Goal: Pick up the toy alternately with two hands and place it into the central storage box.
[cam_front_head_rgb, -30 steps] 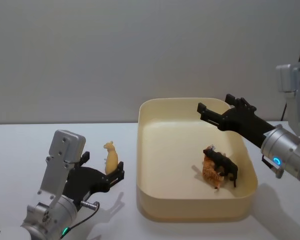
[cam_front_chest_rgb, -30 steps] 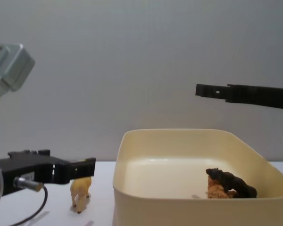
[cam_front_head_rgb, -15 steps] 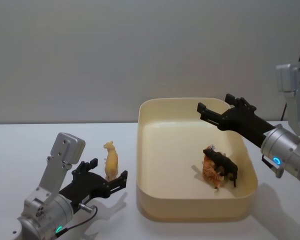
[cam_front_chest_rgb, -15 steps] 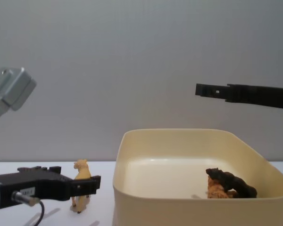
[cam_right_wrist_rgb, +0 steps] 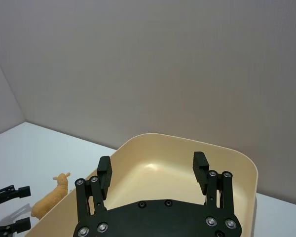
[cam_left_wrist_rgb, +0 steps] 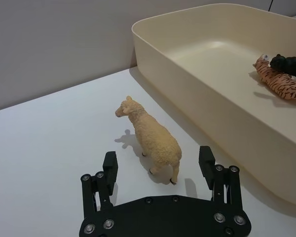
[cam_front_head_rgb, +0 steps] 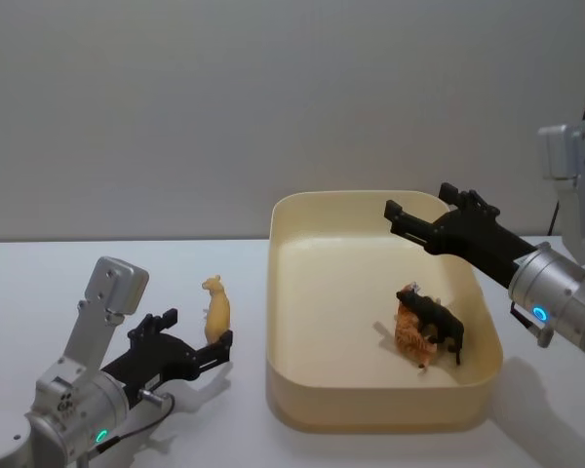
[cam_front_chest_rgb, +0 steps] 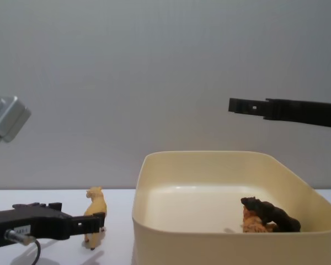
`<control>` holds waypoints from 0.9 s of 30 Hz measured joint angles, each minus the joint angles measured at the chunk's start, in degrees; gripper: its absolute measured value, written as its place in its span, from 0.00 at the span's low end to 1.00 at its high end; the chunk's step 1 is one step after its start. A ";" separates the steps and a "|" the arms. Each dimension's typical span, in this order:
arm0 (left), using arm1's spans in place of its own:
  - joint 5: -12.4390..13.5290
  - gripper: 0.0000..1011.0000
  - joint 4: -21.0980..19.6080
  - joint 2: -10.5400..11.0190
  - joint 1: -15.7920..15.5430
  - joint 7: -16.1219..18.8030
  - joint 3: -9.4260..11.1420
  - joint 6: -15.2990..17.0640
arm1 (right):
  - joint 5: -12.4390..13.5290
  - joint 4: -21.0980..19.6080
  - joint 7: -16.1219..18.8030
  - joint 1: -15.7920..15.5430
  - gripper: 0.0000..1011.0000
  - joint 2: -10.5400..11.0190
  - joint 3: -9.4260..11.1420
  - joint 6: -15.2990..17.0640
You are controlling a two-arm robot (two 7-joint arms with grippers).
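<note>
Step in hand: approach to the sheep [cam_left_wrist_rgb: 154, 143], standing on the table [cam_front_head_rgb: 39, 292] just left of the box [cam_front_head_rgb: 370, 409]. My left claw [cam_left_wrist_rgb: 158, 165] is low behind it, jaws spread, holding nothing. My right claw [cam_right_wrist_rgb: 152, 173] hangs open above the box. Next: advance until the fingers flank the body, then close.

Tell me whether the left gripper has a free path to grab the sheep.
Probably yes. The left gripper is open and low at the table, its fingers just short of the standing sheep, not yet touching. Nothing lies between them; the storage box wall stands off to one side.
</note>
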 joint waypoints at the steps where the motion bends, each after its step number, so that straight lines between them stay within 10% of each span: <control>1: 0.02 0.99 0.55 -0.12 -0.26 -0.21 -0.03 -0.12 | 0.00 0.00 0.00 0.00 0.99 0.00 0.00 0.00; 27: 2.57 0.99 14.09 -4.65 -8.34 -8.98 0.43 -3.38 | 0.00 0.00 0.00 0.00 0.99 0.00 0.00 0.00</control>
